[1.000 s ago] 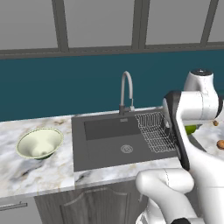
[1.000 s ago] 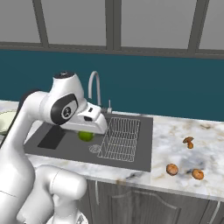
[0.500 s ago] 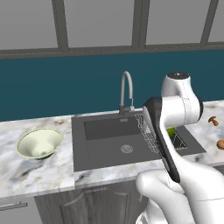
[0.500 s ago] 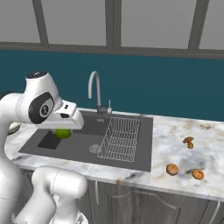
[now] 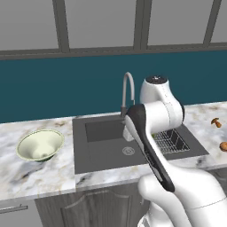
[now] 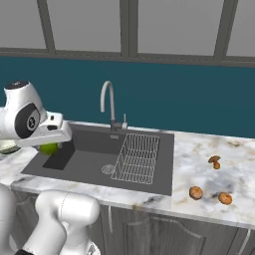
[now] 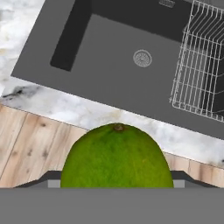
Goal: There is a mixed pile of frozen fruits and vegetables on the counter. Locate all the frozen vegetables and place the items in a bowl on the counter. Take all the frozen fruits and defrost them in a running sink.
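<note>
The green ball [image 7: 117, 156] is a smooth, bright green sphere with a small brown stem scar at its top; in the hand view it bulks large directly against the pincer, with a dark fingertip [image 7: 41, 179] showing at each flank. The pincer [image 6: 52, 144] is clenched on it. In the right base view the ball [image 6: 50, 148] peeps out just beneath the hand, over the left end of the sink [image 6: 89, 164].

Arm pose: the upper link rises from the base, the elbow joint sits high, and the forearm runs down and forward with the hand pointing downward — the hand itself is partly hidden behind the forearm in the left base view. Below the pincer lie the front edge of the dark grey sink [image 7: 109, 74], a strip of veined marble counter [image 7: 57, 109] and wood flooring.

Ahead of the pincer sits the round metal drain [image 7: 142, 57], with the wire rack [image 7: 201, 65] to the drain's right. The curved silver faucet [image 6: 107, 102] stands behind the basin.

The bowl [image 5: 40, 145] — pale cream-green, darker rim, upright — rests on the counter well apart from the pincer, beyond the sink's left side. On the far side of the rack, well away from the pincer, the mushroom-shaped piece [image 6: 215, 161] and two round orange pieces [image 6: 196, 192] lie on the marble, each apart from the others.
</note>
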